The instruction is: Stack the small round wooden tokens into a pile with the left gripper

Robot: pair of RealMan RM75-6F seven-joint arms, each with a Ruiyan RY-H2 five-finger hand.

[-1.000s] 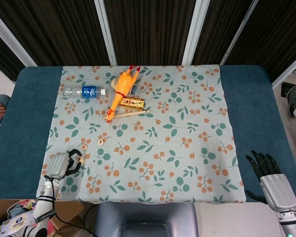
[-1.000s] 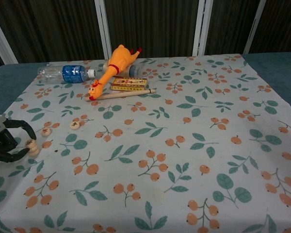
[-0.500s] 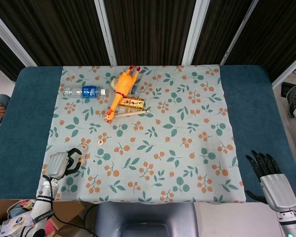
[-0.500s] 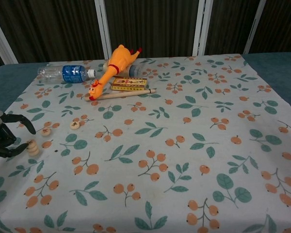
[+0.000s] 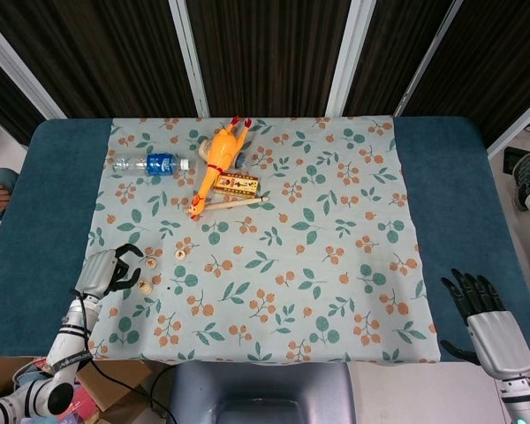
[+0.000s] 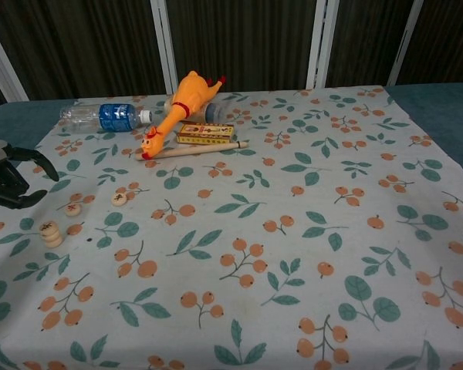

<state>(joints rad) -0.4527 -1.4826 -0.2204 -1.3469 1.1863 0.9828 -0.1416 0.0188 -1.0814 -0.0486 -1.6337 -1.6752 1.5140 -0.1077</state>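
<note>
While holding nothing, hovers as the left hand [image 6: 11, 182] with fingers curled apart, at ten o'clock from the token pile [image 6: 50, 233]; right hand [image 5: 481, 309] empty, fingers spread.

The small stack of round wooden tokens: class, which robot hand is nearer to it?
Left. The left hand hovers just beyond the small stack of round wooden tokens, empty; the right hand sits across the table.

Rubber chicken [image 6: 179, 109] – head by wooden stick [image 6: 194, 149], small box [image 6: 205, 132] btwn; water bottle [image 6: 104, 116] lying left; floral cloth [image 6: 293, 231].
</note>
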